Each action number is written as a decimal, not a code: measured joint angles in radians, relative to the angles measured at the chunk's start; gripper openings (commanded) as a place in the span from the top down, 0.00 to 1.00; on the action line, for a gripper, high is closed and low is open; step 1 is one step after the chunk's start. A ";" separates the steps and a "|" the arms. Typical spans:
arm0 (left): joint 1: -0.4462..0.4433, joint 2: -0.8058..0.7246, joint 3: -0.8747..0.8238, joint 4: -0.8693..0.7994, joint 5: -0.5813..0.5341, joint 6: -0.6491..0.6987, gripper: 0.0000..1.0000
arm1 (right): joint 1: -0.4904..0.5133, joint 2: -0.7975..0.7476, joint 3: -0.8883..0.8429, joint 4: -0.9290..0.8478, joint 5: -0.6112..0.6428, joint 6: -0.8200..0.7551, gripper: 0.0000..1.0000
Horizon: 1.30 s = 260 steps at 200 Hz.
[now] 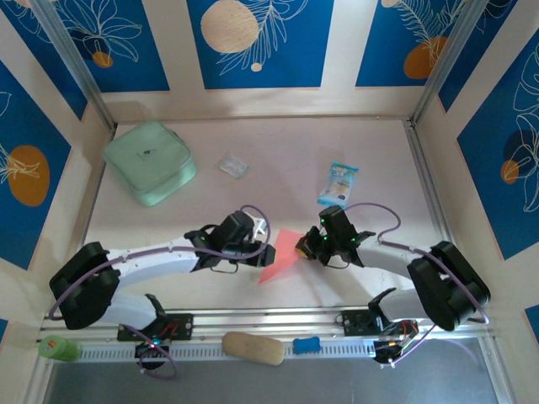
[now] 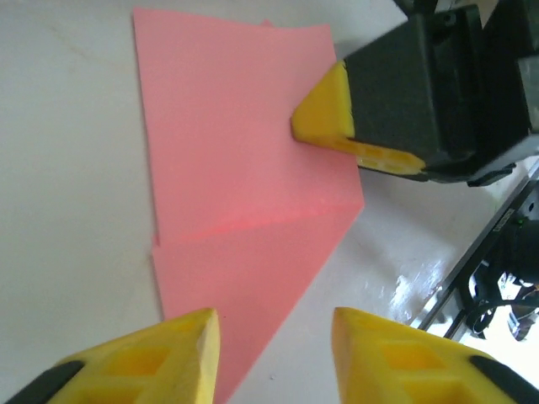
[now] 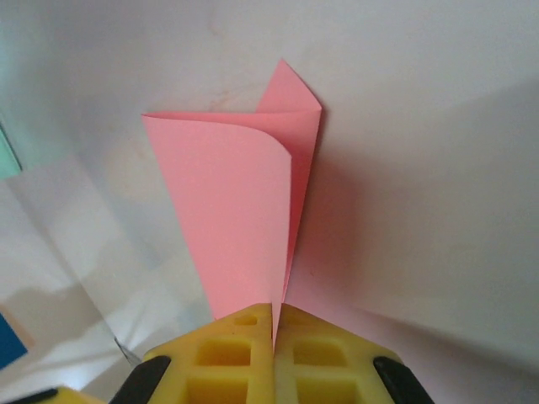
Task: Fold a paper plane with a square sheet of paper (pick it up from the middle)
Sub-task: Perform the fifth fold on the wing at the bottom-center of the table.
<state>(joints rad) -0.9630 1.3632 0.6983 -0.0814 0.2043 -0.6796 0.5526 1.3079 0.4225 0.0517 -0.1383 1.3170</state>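
Your right gripper (image 3: 275, 314) clamps the pink paper (image 3: 232, 202) in the front half of the table (image 1: 286, 143); your left gripper (image 2: 274, 341) stands part-open, empty.

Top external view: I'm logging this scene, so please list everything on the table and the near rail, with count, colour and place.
soft square zip pouch: one, mint green, far left of the table
small crinkled clear wrapper: one, transparent, far middle, right of the pouch
snack packet: one, blue and white, far right of middle
partly folded sheet of paper: one, salmon pink, table middle, between the two grippers
oblong rounded block: one, tan, on the near rail, middle
small dumbbell-shaped piece: one, blue, on the rail, right of the tan block
rounded object: one, green, left end of the rail
left gripper: one, yellow fingers, open over the paper's edge
right gripper: one, yellow fingers, shut on the paper
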 measured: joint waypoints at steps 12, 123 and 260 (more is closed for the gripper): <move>-0.055 0.002 0.022 -0.034 -0.053 0.039 0.53 | 0.007 -0.029 -0.007 -0.012 0.026 0.028 1.00; -0.307 0.288 0.253 -0.309 -0.480 0.244 0.48 | 0.017 -0.036 0.002 -0.020 0.035 0.045 1.00; -0.327 0.363 0.299 -0.334 -0.541 0.245 0.63 | 0.016 -0.035 0.003 -0.019 0.022 0.045 1.00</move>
<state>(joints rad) -1.2900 1.7264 0.9970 -0.4152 -0.3367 -0.4343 0.5682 1.2732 0.4255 0.0322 -0.1162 1.3621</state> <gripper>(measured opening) 0.382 0.042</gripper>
